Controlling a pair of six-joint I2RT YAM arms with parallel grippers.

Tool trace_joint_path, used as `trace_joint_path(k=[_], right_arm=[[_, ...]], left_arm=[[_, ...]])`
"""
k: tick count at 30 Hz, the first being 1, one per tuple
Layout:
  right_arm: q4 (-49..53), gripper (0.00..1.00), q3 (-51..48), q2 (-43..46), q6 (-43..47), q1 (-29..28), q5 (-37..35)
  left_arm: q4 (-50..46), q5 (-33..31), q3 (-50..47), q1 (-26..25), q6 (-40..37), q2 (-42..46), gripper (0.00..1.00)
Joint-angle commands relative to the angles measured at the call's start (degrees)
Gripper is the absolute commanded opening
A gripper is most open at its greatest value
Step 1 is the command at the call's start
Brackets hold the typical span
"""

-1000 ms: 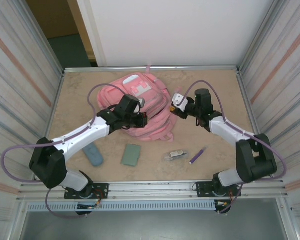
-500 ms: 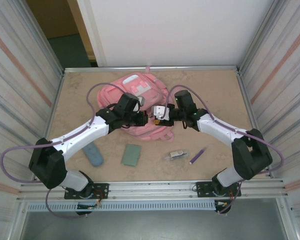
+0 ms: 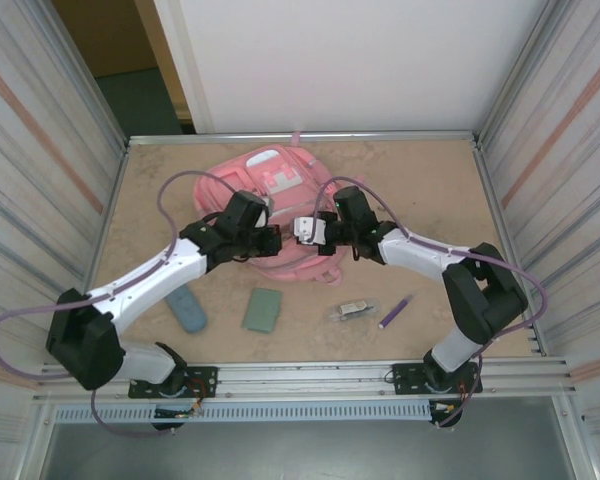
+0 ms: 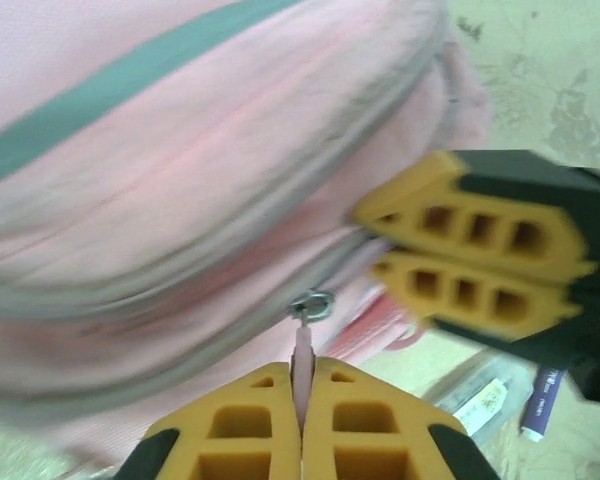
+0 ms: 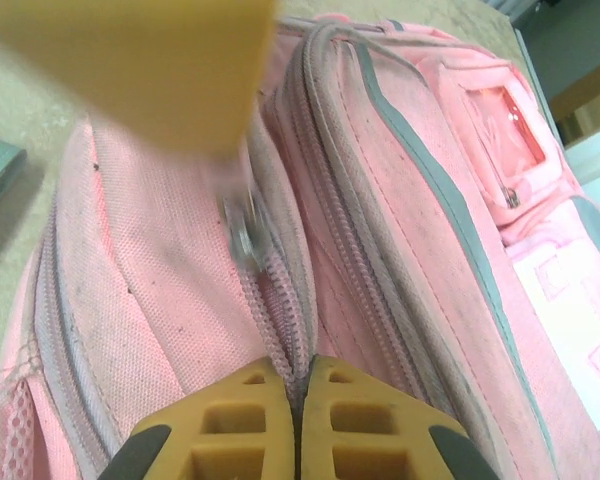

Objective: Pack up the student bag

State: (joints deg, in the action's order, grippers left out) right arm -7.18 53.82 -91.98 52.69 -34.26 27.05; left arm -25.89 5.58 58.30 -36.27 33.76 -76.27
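Note:
The student bag [image 3: 280, 178], large and pink, lies at the back middle of the table. At its near side my left gripper [image 3: 276, 241] is shut on a thin pink zip pull [image 4: 303, 352] that hangs from a metal slider [image 4: 312, 305]. Facing it from the right, my right gripper [image 3: 305, 229] is shut on the bag's zip seam [image 5: 280, 300], just below a blurred metal slider [image 5: 242, 235]. The two pairs of yellow fingers stand a few centimetres apart. In the left wrist view the right gripper's fingers [image 4: 460, 225] are pressed together against the bag [image 4: 180, 180].
In front of the bag, on the beige table, lie a blue-grey case [image 3: 187, 308], a green flat case [image 3: 263, 309], a small wrapped item [image 3: 352, 311] and a purple pen [image 3: 395, 312]. Metal rails [image 3: 300, 135] and ribbed walls close the table in.
My right arm swung left from the bag's right side to its near edge and its jaws shut on the zip seam. The left gripper shifted slightly left, still shut.

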Motion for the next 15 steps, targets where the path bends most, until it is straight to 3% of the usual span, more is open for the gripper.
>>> trace_joint_path(k=[1,4,6,12,15], right_arm=[[2.7,0.0,-3.75,5.05,-3.18,5.61,-0.34],[0.64,0.01,-6.07,7.6,-6.43,9.71,3.96],[0.43,0.02,-6.61,8.64,-7.93,11.49,5.75],[3.64,0.01,-7.51,10.31,-5.67,10.18,4.29],[4.61,0.01,-7.59,11.28,-5.78,9.21,1.63]], left_arm=[[-5.16,-3.36,-6.01,8.91,0.87,5.37,0.0],[-0.85,-0.21,-10.8,14.72,0.84,7.08,0.0],[0.46,-0.21,-11.09,15.82,-0.48,6.54,0.0],[4.94,7.41,-6.26,11.68,-4.3,4.58,0.0],[6.39,6.78,-4.66,7.87,-6.77,5.16,0.0]])
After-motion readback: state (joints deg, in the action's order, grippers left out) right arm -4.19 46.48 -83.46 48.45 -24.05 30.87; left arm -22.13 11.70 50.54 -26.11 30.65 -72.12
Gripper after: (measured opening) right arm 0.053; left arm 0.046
